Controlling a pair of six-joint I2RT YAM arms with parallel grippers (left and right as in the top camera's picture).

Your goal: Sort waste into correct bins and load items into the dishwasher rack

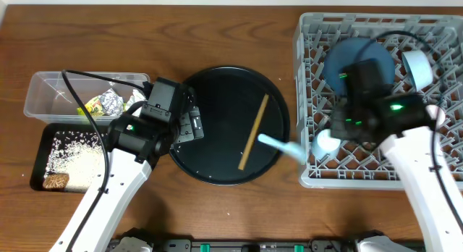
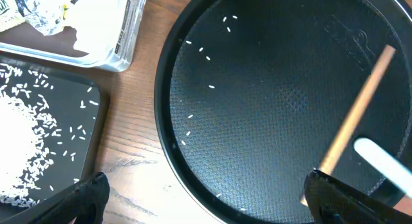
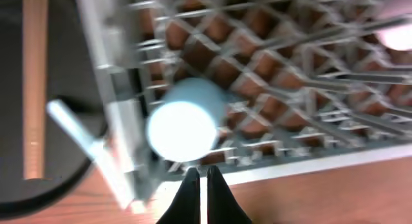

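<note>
Only the left wrist view shows rice (image 2: 200,51) on the round tray (image 2: 168,140); left pincer (image 2: 212,199) gapes, right pincer (image 3: 200,185) is clenched near the blue cup (image 3: 183,124).

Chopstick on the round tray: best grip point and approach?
Take the chopstick slightly past mid-length toward its far end, from straight above, jaws across its width. It lies flat on the tray, and the spoon crowds its near half.

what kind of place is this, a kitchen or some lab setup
Probably a lab bench staged for dish clearing, not a real kitchen: a grey dishwasher rack sits on a wooden table, with a clear tub of waste and a black tray of rice at the other end.
</note>
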